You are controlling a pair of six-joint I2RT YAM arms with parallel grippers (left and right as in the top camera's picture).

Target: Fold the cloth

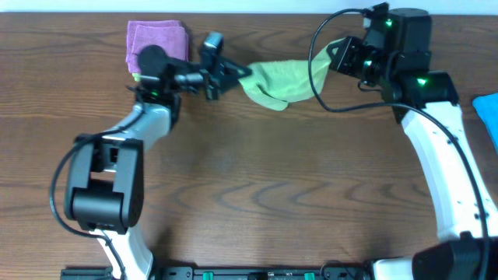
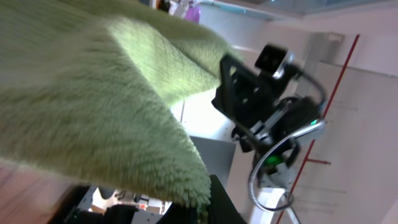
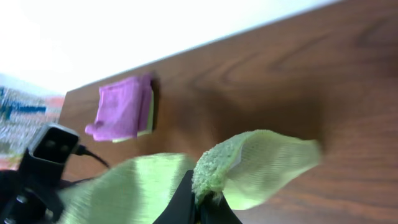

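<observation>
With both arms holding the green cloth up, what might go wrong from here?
1. The right gripper pinches only a bunched corner of the cloth; it may slip.
2. The black cable crossing the cloth could snag it.
3. The left gripper works near the purple cloth and might disturb it.

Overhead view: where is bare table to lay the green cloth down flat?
The wide wooden table between the left arm and right arm, from the cloth toward their bases, is bare. The far edge is crowded: purple cloth and both arm tips.
</observation>
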